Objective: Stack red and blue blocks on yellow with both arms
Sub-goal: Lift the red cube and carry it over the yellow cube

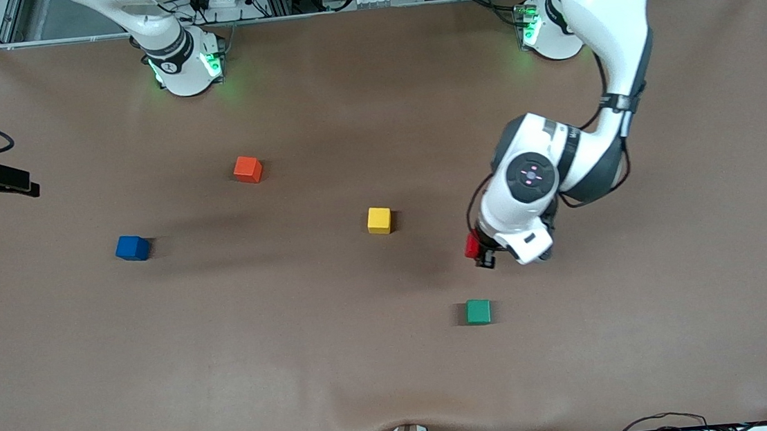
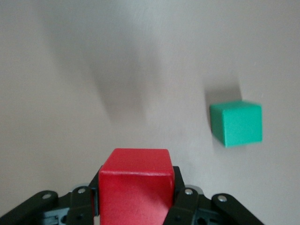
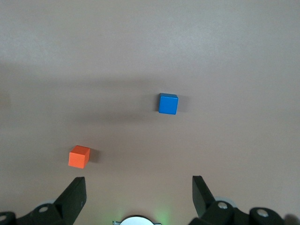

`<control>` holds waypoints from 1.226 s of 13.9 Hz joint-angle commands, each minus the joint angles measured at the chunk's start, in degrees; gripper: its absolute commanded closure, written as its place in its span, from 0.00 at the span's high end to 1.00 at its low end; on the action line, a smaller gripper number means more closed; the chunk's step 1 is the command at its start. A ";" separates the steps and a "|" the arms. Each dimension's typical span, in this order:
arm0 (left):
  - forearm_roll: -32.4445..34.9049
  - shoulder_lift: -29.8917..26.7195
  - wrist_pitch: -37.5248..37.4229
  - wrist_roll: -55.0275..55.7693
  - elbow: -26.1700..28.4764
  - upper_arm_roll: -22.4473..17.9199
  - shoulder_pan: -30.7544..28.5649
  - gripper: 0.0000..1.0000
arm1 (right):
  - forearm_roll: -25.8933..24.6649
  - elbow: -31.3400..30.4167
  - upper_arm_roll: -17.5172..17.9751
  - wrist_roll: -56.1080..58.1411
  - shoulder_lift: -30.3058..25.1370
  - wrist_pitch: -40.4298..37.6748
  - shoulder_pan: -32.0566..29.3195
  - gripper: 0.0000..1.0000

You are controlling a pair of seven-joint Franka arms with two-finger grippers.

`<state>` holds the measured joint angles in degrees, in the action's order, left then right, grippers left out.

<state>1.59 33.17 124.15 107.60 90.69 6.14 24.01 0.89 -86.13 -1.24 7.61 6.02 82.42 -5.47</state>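
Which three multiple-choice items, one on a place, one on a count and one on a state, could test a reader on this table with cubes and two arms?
1. Where does the green cube lie?
A. nearer to the front camera than the yellow cube
B. on the yellow cube
C. against the blue cube

2. How many cubes rest on the table?
A. two
B. four
C. six

3. What is the left gripper doing?
A. standing open with nothing in it
B. clamping the red cube
C. clamping the orange-red cube

Key: 1 A, it shows lower in the front view. 2 B, blue, orange-red, yellow and green rest there. 3 B, its fingers press on the cube's sides; the right gripper is open.
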 commanded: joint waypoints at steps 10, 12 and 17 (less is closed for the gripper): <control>-4.32 7.35 -1.72 20.36 -11.41 -0.95 13.08 0.00 | 0.78 1.40 0.71 0.47 0.75 -0.42 -1.39 1.00; -4.23 8.31 -1.72 22.38 -11.59 -1.21 15.27 0.00 | 0.78 1.40 0.62 0.47 0.75 -0.42 -1.39 1.00; -4.05 9.46 -1.72 24.94 -12.20 -3.41 19.67 0.00 | 0.78 1.40 0.71 0.47 0.75 -0.42 -1.39 1.00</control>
<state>-1.54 41.46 123.63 131.79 80.98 4.11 42.11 0.90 -86.10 -1.27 7.61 6.14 82.47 -5.80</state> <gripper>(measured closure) 0.441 0.000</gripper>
